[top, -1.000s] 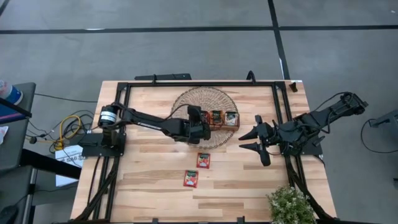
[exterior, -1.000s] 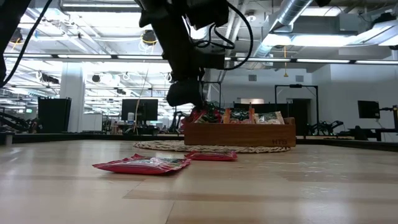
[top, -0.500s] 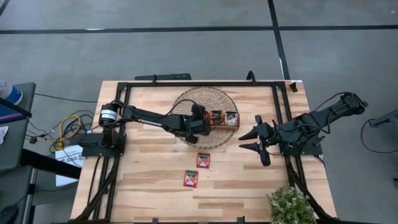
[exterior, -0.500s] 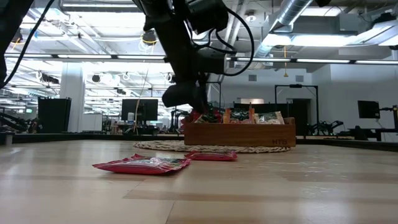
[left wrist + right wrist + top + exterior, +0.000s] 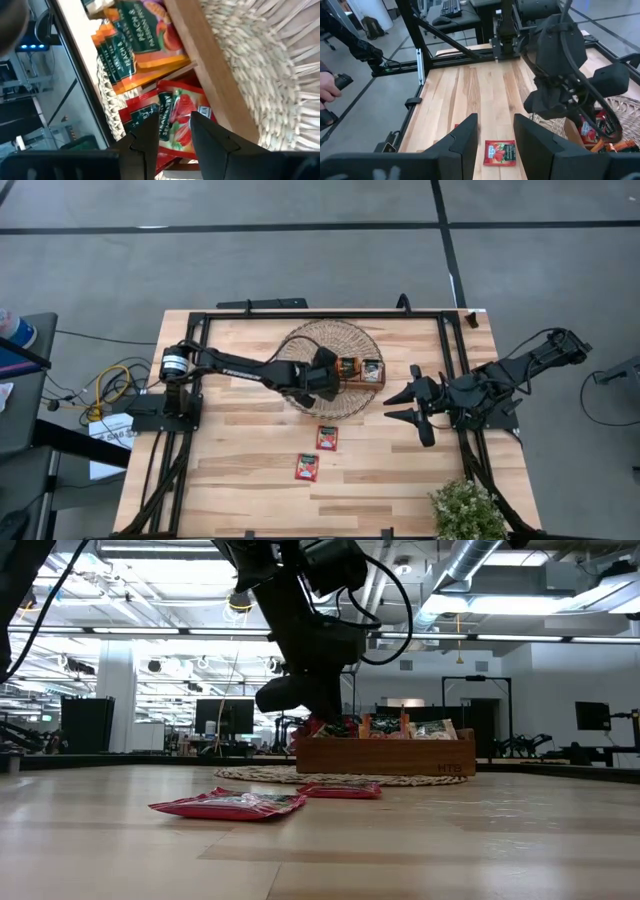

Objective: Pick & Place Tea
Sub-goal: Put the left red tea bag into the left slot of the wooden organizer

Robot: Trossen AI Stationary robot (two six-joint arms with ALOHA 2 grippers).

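While two sachets [image 5: 326,437] lie loose, tray [image 5: 362,381] holds more.

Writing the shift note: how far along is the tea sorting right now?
Done: the wooden tray on the woven mat already holds sachets in its compartments. In hand: the left hand is over the tray's end compartment with nothing between its fingers. Left: two red sachets lie on the table. The right hand waits open at the table's right edge.
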